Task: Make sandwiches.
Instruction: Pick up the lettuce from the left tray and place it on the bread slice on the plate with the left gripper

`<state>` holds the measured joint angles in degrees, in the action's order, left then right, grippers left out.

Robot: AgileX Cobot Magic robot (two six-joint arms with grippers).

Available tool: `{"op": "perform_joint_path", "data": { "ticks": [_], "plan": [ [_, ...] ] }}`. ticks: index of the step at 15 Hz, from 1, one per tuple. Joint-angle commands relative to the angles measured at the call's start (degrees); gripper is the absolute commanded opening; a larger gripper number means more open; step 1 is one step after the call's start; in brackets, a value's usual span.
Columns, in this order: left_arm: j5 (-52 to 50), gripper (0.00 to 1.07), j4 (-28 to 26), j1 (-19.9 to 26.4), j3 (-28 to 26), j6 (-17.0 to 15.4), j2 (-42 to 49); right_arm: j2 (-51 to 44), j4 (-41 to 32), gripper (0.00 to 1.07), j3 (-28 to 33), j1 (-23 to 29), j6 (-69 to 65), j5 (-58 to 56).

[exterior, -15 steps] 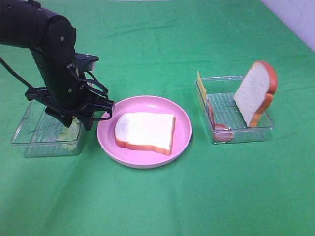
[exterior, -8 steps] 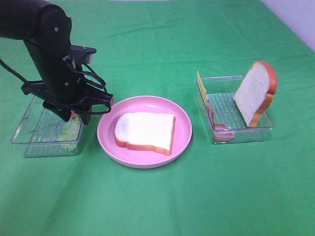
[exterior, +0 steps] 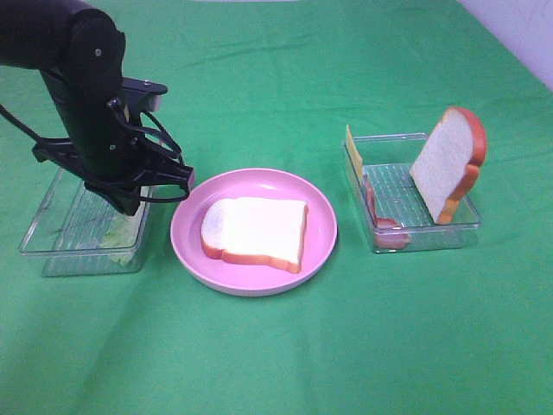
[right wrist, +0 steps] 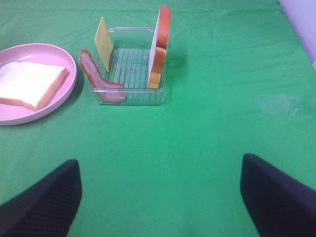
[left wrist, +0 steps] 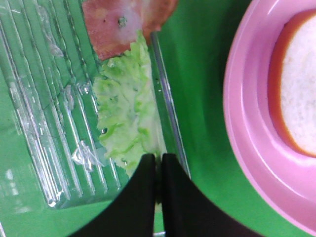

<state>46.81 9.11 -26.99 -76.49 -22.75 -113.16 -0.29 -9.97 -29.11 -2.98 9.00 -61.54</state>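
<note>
Left gripper (left wrist: 159, 170) is down in the left tray (left wrist: 44, 123), pinched shut on the edge of the lettuce (left wrist: 126, 113), which lies along the tray wall nearest the plate (exterior: 324, 229). 1 bread slice (exterior: 255, 229) lies flat on the plate. Right gripper (right wrist: 159, 163) hangs wide open over the counter (right wrist: 197, 123). The right tray (exterior: 458, 226) holds the 2nd slice (exterior: 445, 164), cheese (exterior: 352, 154) and bacon (right wrist: 96, 71), all leaning.

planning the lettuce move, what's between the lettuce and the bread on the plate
Left wrist view: after the lettuce, the clear tray's wall, a strip of green cloth, then the pink plate's rim before the bread slice.
</note>
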Motion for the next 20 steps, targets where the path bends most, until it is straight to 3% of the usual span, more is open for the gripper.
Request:
{"op": "perform_joint_path", "data": {
  "ticks": [1, 3, 7, 14, 17, 20],
  "plan": [
    [0.2, 0.0, -0.3, -0.2, -0.1, -0.5, 2.8, -0.9, -0.2, 0.82, 0.1, -0.4, -0.1, 0.6],
    [-0.5, 0.0, -0.7, -0.2, -0.1, -0.2, 5.9, -0.9, -0.2, 0.82, 0.1, -0.4, -0.1, 0.6],
    [-6.1, 0.0, -16.2, -0.2, -0.1, 8.0, 13.2, -0.9, -0.2, 0.82, 0.1, -0.4, -0.1, 0.6],
    [-12.5, 0.0, -60.8, -0.2, -0.1, 41.5, 11.3, -0.9, -0.2, 0.82, 0.1, -0.4, -0.1, 0.6],
    [-11.2, 0.0, -71.8, -0.2, -0.1, 50.3, 5.8, -0.9, -0.2, 0.82, 0.1, -0.4, -0.1, 0.6],
    [-10.8, 0.0, -73.6, -0.2, -0.1, 54.5, 0.9, -0.9, -0.2, 0.82, 0.1, -0.4, -0.1, 0.6]
  ]
}}
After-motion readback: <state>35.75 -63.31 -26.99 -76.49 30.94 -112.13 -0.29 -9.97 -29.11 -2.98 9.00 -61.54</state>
